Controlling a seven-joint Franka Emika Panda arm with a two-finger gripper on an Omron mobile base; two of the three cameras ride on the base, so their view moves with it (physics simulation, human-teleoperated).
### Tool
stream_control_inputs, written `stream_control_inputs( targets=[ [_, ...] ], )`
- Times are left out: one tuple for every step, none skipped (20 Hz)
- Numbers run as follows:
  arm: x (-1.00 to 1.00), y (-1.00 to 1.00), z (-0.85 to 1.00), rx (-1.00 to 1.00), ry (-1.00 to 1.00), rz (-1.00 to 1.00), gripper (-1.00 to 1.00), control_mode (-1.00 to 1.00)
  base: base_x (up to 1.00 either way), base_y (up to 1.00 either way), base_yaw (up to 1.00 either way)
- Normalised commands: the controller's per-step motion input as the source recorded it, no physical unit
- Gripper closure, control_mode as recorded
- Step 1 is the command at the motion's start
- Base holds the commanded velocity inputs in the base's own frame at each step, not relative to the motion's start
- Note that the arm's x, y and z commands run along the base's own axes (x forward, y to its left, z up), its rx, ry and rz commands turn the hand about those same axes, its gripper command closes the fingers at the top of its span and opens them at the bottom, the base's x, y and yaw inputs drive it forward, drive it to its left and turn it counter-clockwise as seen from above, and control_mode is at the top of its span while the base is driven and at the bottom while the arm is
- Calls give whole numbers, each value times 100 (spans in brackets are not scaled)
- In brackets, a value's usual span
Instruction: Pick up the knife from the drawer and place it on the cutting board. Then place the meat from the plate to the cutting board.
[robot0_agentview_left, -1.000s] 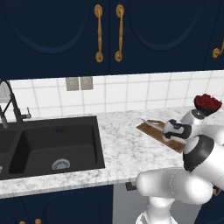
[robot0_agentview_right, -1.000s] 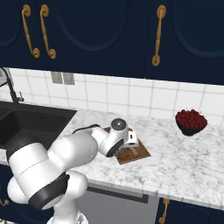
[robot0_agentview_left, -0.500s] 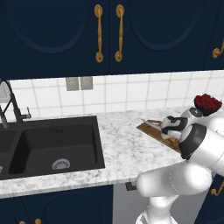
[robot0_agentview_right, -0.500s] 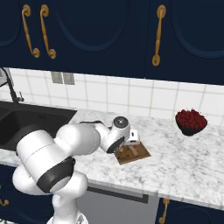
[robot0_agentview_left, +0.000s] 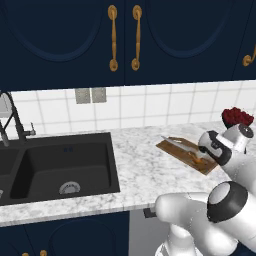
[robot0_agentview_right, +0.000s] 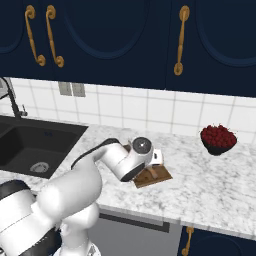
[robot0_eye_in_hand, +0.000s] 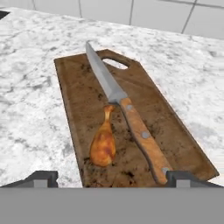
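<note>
Hand open, jaws spread wide, holding nothing, poised just above the near end of the cutting board. Knife lies flat along the board. Meat rests on the board just beside the knife handle, bone end toward the blade. Board sits on the marble counter.

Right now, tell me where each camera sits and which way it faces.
Left base view: behind the arm's left, facing forward and down at the counter, sink and cutting board; white arm at lower right.
Right base view: behind its right, facing the same counter; arm at lower left, berry bowl beyond.
Hand view: on the hand, looking down at the knife and meat; open jaws' tips at bottom.
All three share the cutting board.
</note>
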Motion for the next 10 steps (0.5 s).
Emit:
stream_control_inputs(
  targets=[
    [-73, 28, 44, 0, -33, -1, -100, -100, 0, 0, 0],
    [-66, 30, 54, 0, -36, -1, -100, -100, 0, 0, 0],
    [-56, 30, 61, -1, -37, -1, -100, -100, 0, 0, 0],
    [-54, 27, 68, -1, -38, -1, -100, -100, 0, 0, 0],
    [-50, 27, 69, -1, -37, 0, -100, -100, 0, 0, 0],
    [-46, 28, 71, -3, -34, 0, -100, -100, 0, 0, 0],
    [-41, 31, 70, -4, -32, 0, -100, -100, 0, 0, 0],
    [-37, 32, 68, -5, -30, 0, -100, -100, 0, 0, 0],
    [-35, 34, 66, -6, -28, 0, -100, -100, 0, 0, 0],
    [-33, 36, 60, -7, -25, 0, -100, -100, 0, 0, 0]
  ],
)
